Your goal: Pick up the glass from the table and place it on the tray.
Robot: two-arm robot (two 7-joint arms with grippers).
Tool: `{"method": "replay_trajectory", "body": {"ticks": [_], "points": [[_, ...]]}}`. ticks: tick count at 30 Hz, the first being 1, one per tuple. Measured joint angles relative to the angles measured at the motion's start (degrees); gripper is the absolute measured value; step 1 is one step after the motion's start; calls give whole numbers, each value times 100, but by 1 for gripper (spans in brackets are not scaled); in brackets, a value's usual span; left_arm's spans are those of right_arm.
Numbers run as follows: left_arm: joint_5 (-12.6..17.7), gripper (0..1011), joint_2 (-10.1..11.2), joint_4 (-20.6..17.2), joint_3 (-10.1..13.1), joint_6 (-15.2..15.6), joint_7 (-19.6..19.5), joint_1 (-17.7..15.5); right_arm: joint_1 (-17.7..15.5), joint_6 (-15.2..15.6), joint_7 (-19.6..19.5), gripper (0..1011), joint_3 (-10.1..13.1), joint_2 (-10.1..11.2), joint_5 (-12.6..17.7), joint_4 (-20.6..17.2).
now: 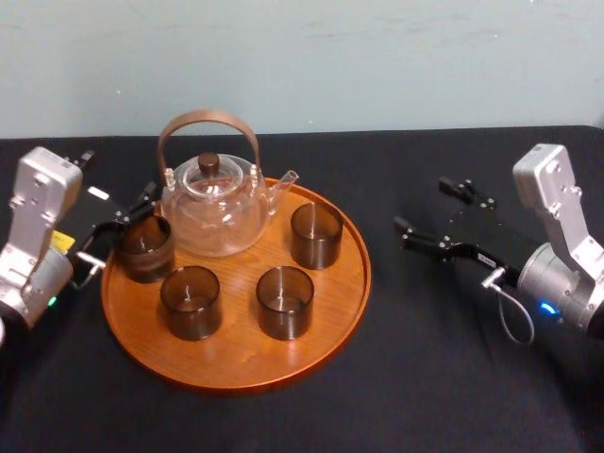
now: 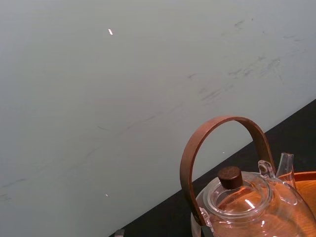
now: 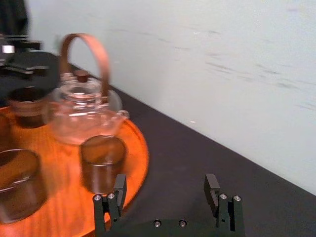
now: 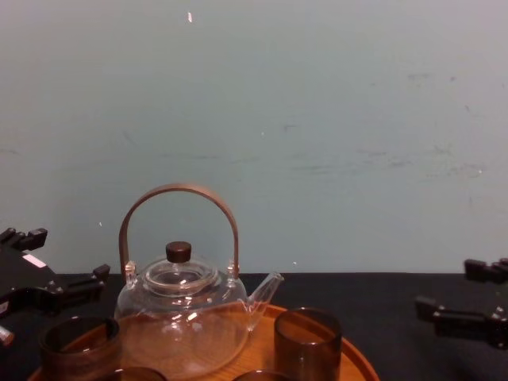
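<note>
Left pincer (image 1: 125,213): jaws apart and clamped on nothing, reaching in at the left rim of the tray.
Glass (image 1: 143,247): dark smoky tumbler, upright on the tray, beside and below the left pincer's near finger. I cannot tell whether a finger touches it.
Tray (image 1: 231,366): round, orange-brown wood with a low rim. It spreads away from the left pincer toward the right pincer and lies flat on the black tabletop (image 1: 425,377).
Teapot (image 1: 212,203): clear glass with an arched wooden handle and a dark knob. It stands on the tray just past the left pincer's near finger, close beside the glass.
Other glasses (image 1: 190,302): three more, upright on the tray, all deeper in from the left pincer than the glass is.
Right pincer (image 1: 421,204): jaws wide apart with nothing between them. It sits over the tabletop with its tips toward the tray, apart from the right rim.
</note>
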Motion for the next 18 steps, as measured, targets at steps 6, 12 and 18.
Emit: {"method": "replay_trajectory", "body": {"ticks": [6, 12, 18], "points": [[0, 1001, 0, 0, 0, 0, 0, 0, -160, -60, -459, 1003, 187, -196, -146, 37], [0, 1001, 0, 0, 0, 0, 0, 0, -204, -119, -753, 1002, 310, -402, -287, 250], [0, 1001, 0, 0, 0, 0, 0, 0, -176, -180, -788, 1003, 352, -565, -374, 486]]}}
